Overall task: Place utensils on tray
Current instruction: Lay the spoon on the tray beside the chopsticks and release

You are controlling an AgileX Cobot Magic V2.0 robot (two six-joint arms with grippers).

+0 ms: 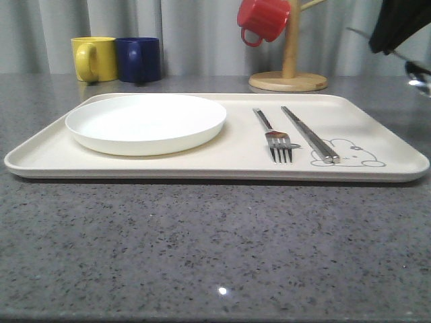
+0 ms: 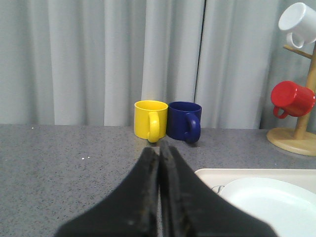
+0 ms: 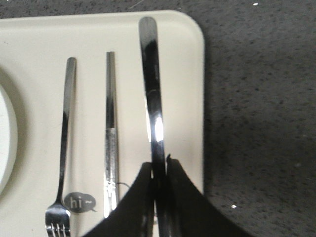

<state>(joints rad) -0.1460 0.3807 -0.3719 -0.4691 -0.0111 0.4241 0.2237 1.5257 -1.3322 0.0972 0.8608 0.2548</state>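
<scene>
On the speckled grey stone table, the large flat cream rectangular tray with rounded corners and a low rim lies broadside to the front camera. A grey rabbit drawing marks its near right corner, and the right wrist view shows a small grey "hi~" speech bubble printed between the cutlery. A round white plate sits on the tray's left half. Behind the tray, by the pale curtain, a yellow mug and a dark blue mug stand touching, and a wooden mug tree carries a red mug; the left wrist view also shows a white mug higher on it.

The slim silver four-tined fork lies on the tray right of the plate, tines toward the front edge. Just beside it on the right lies the pair of flat silver chopsticks, their near ends on the rabbit drawing.

The right gripper pinches the long shiny silver spoon by its handle, jaws pressed onto it; the handle reaches out above the tray's right strip, alongside the chopsticks. Whether it touches the tray cannot be told. The left gripper is above the table left of the tray, jaws pressed together, holding nothing.
</scene>
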